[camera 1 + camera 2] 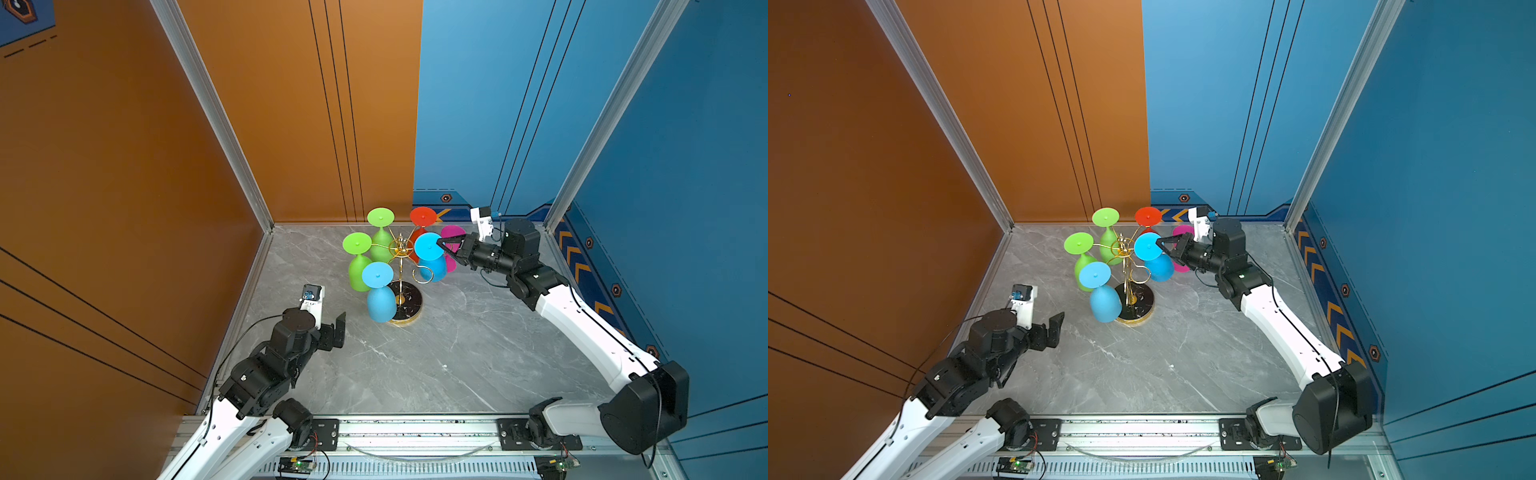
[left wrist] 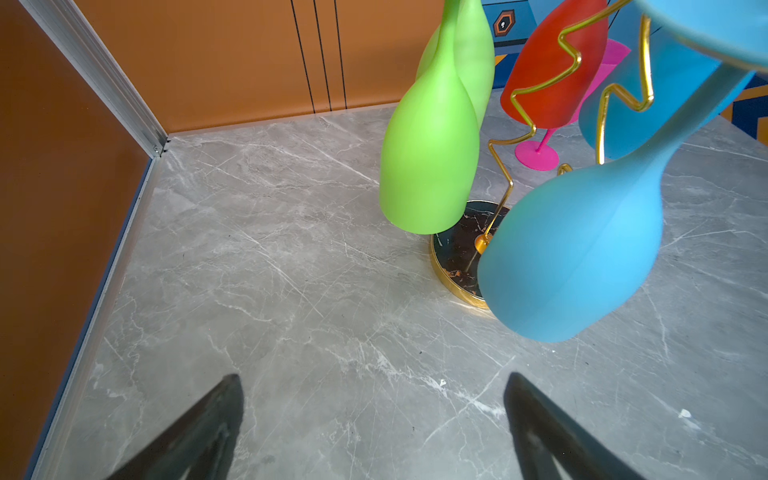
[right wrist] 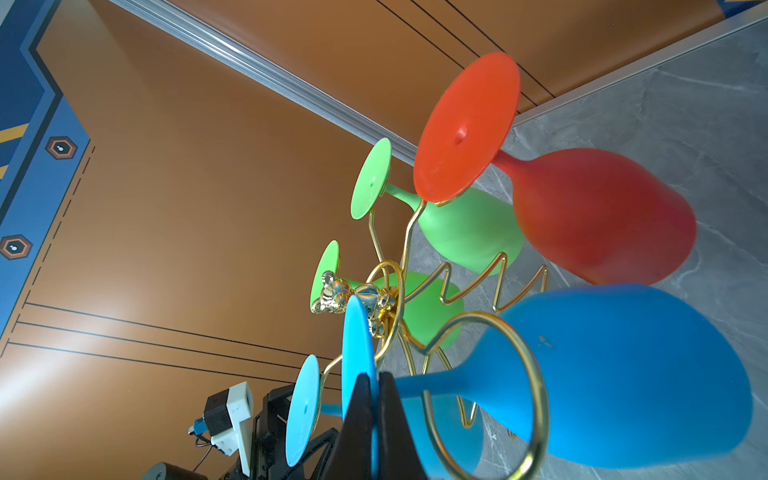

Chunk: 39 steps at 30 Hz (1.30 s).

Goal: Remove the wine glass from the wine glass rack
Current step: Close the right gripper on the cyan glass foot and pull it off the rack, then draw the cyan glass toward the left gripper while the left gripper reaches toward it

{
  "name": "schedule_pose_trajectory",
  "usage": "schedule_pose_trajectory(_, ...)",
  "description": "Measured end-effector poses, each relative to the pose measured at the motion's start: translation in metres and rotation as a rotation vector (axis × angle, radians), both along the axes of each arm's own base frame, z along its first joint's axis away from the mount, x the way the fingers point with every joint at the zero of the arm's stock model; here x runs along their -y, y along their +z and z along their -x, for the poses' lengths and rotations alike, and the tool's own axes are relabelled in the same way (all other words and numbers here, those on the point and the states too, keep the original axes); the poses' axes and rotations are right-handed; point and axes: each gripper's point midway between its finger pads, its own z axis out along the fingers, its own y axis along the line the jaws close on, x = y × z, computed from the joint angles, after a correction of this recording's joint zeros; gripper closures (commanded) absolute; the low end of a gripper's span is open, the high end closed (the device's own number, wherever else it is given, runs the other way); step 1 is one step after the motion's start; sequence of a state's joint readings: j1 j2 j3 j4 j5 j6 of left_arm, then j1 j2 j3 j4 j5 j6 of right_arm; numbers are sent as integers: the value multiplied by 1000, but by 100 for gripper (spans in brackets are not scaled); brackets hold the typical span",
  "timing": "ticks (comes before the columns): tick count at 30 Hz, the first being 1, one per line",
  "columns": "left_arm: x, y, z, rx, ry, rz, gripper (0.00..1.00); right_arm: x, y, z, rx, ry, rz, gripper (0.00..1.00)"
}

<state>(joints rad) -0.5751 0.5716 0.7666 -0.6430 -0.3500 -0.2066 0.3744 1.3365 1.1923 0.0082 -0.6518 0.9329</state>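
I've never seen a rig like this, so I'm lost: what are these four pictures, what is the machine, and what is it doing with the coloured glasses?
It is a robot with two arms over a grey marble table. Two pictures look down from above, side by side. The other two come from a small camera on each arm's wrist. On the table stands a gold wire wine glass rack. Hung upside down on it are a green glass, a second green glass, a red glass and a blue glass. A pink glass stands upright on the table behind it. The right gripper is shut on the round foot of a second blue glass by the rack's top. The left gripper is open and empty, apart from the rack.
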Motion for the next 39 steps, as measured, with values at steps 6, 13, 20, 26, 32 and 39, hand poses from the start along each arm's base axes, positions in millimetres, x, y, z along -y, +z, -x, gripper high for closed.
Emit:
schedule_pose_trajectory(6,8,4,6,4,-49,43,1,7,17,18,52,7,12,100)
schedule_pose_trajectory(13,15,16,15,4,-88,123,1,10,26,34,71,29,10,100)
schedule_pose_trajectory(20,26,44,24,16,-137,242,0,12,21,48,69,57,20,100)
schedule_pose_trajectory(26,48,43,35,-60,-237,327,1,16,19,68,81,94,41,100)
schedule_pose_trajectory(32,71,47,47,-132,-348,405,1,23,18,94,131,127,74,100)
schedule_pose_trajectory(39,99,62,56,-170,-486,532,4,30,-5,118,146,172,155,100)
